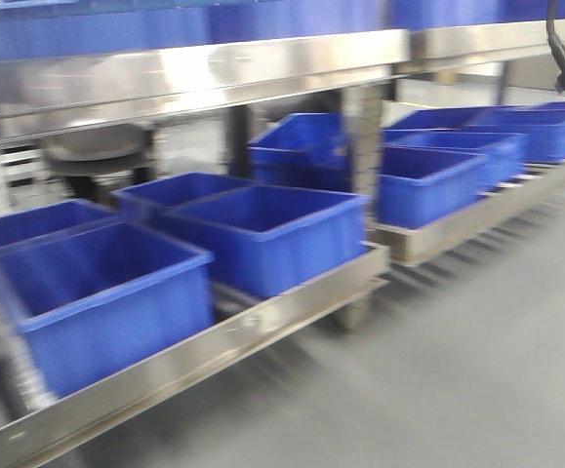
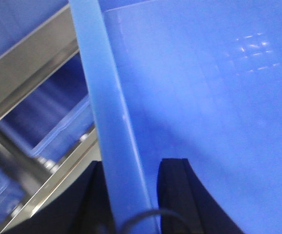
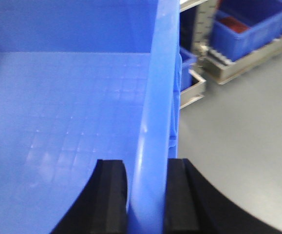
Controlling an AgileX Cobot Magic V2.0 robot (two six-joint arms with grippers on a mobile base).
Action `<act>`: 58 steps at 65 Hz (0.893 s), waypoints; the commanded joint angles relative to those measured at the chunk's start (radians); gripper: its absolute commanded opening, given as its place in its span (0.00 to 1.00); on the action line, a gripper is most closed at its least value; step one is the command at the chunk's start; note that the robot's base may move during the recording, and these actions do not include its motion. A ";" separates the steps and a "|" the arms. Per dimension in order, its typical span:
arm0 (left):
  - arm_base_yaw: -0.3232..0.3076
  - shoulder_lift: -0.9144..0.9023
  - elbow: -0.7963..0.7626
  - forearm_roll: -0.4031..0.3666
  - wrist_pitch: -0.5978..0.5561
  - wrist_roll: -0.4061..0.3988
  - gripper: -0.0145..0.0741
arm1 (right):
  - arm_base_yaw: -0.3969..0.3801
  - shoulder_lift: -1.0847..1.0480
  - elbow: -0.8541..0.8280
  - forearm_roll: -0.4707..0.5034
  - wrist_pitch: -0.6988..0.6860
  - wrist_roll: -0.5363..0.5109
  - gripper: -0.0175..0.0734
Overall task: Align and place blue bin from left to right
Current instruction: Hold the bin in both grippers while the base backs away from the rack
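The blue bin (image 2: pixel 218 97) fills both wrist views, seen from above into its smooth inside. In the left wrist view my left gripper (image 2: pixel 133 195) is shut on the bin's pale blue rim (image 2: pixel 106 122), one black finger (image 2: pixel 179 195) inside the bin and the other outside. My right gripper (image 3: pixel 147 195) is shut on the opposite rim (image 3: pixel 155 97) of the blue bin (image 3: pixel 72 97), with one finger (image 3: pixel 111 195) over the smooth floor inside. I cannot pick out the held bin or either gripper in the blurred front view.
A steel rack (image 1: pixel 262 327) carries several other blue bins (image 1: pixel 267 229) on its low shelf, under a steel upper shelf (image 1: pixel 214 68). Grey floor (image 1: pixel 458 370) lies in front. More bins (image 3: pixel 243 24) stand on low racks right of the held bin. Steel rails (image 2: pixel 28 63) run to its left.
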 commanded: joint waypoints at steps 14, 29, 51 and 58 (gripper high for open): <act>-0.010 -0.019 -0.017 -0.012 -0.064 0.021 0.04 | -0.003 -0.026 -0.018 -0.026 -0.137 -0.024 0.12; -0.010 -0.019 -0.017 -0.012 -0.064 0.021 0.04 | -0.003 -0.026 -0.018 -0.026 -0.137 -0.024 0.12; -0.010 -0.019 -0.017 -0.012 -0.064 0.021 0.04 | -0.003 -0.026 -0.018 -0.026 -0.137 -0.024 0.12; -0.010 -0.019 -0.017 -0.012 -0.064 0.021 0.04 | -0.003 -0.026 -0.018 -0.026 -0.137 -0.024 0.12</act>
